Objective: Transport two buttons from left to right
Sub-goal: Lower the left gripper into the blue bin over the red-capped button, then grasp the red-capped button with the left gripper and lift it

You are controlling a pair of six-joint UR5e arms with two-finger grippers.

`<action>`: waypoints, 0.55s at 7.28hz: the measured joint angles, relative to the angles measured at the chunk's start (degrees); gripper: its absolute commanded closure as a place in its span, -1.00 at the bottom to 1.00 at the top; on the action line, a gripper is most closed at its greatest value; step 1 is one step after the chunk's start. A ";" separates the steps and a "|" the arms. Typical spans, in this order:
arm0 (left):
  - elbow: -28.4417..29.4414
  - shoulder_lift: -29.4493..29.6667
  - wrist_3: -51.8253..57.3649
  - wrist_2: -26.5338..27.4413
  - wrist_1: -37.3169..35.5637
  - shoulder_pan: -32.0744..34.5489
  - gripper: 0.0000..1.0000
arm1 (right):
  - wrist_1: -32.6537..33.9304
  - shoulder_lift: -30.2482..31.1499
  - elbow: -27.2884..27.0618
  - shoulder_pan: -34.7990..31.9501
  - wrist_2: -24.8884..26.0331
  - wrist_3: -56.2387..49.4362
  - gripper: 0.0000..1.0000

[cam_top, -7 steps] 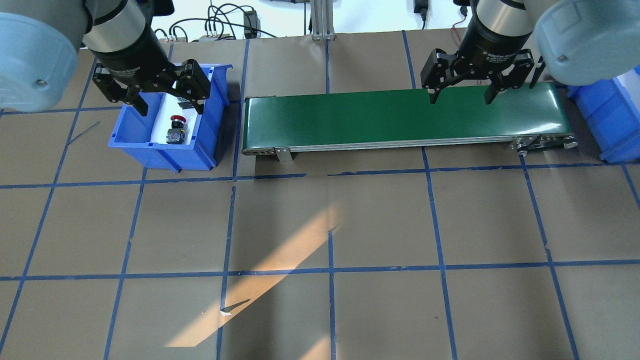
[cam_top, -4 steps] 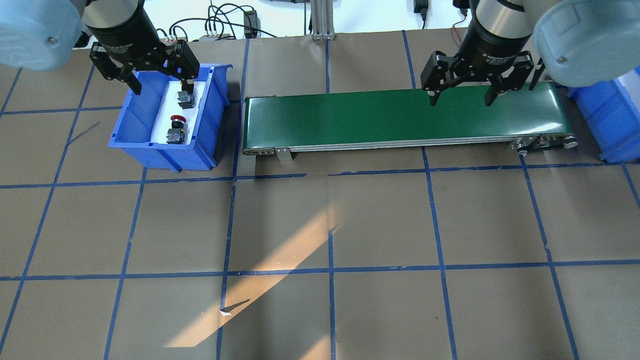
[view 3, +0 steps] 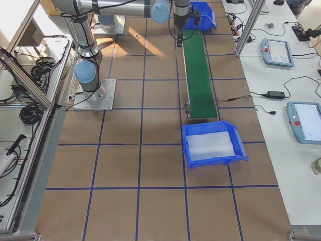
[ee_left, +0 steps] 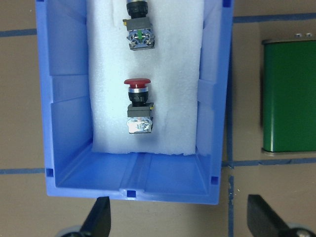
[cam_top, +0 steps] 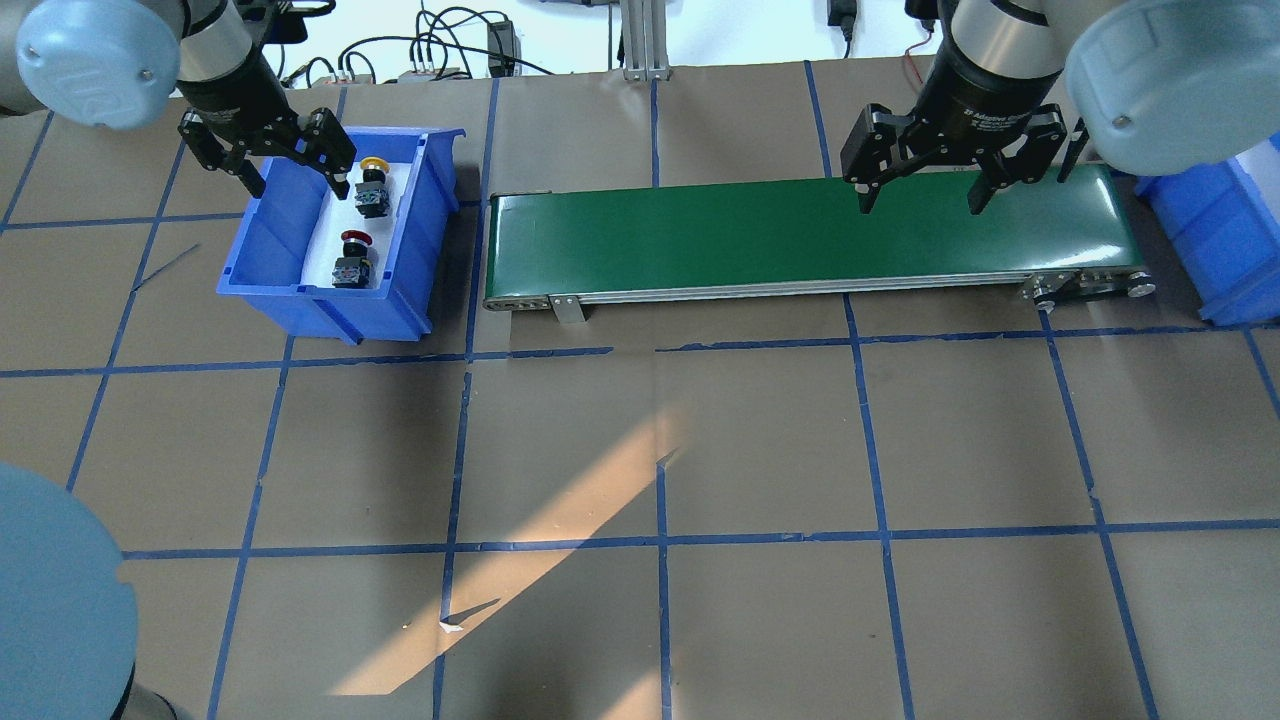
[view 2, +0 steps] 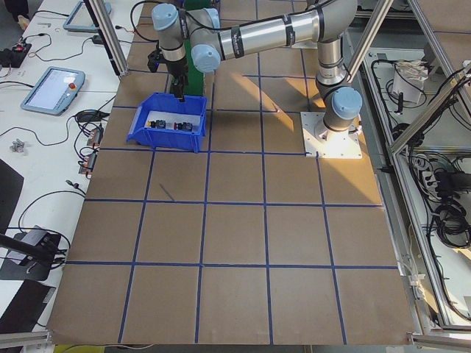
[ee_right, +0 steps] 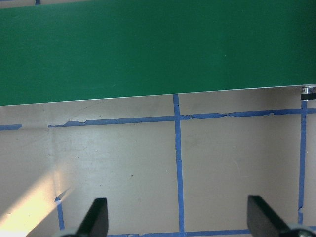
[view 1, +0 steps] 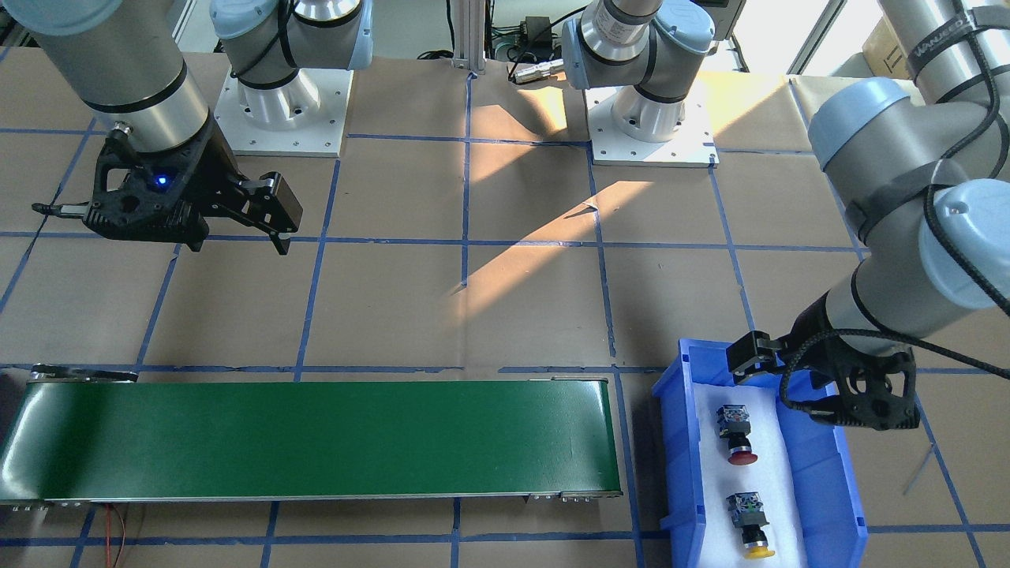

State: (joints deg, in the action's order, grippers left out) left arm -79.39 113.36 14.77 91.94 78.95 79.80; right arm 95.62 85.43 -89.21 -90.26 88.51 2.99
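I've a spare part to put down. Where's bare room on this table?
The papered table between robot and conveyor belt is bare; so are the belt's middle and the foam-lined right bin. Crowded: the left bin, holding both buttons under the left gripper.

In the overhead view the left silver arm with pale blue joint caps (cam_top: 95, 45) came in at eleven o'clock. The left black two-finger gripper (cam_top: 297, 188) hung at ten o'clock, pointing down and spread wide. The right silver arm with pale blue joint caps (cam_top: 1150, 80) entered at one o'clock, and the right black two-finger gripper (cam_top: 920, 205) likewise pointed down, splayed wide; in each wrist view the jaws stood far apart, at five and seven o'clock.
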 measured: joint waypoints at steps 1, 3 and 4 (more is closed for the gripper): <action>-1.04 2.03 1.01 -0.07 -3.58 -0.20 -0.95 | 0.00 0.00 0.00 0.00 0.00 0.00 -1.00; -1.97 4.97 2.24 -0.14 -6.98 -0.44 -0.89 | 0.00 0.00 0.00 0.00 0.00 -0.06 -1.00; -2.19 6.20 2.64 -0.12 -7.77 -0.48 -0.85 | 0.00 0.00 0.00 0.00 0.00 -0.08 -1.00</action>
State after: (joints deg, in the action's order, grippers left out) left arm -81.58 119.57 17.41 91.82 71.18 79.32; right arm 95.62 85.43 -89.21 -90.26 88.51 2.91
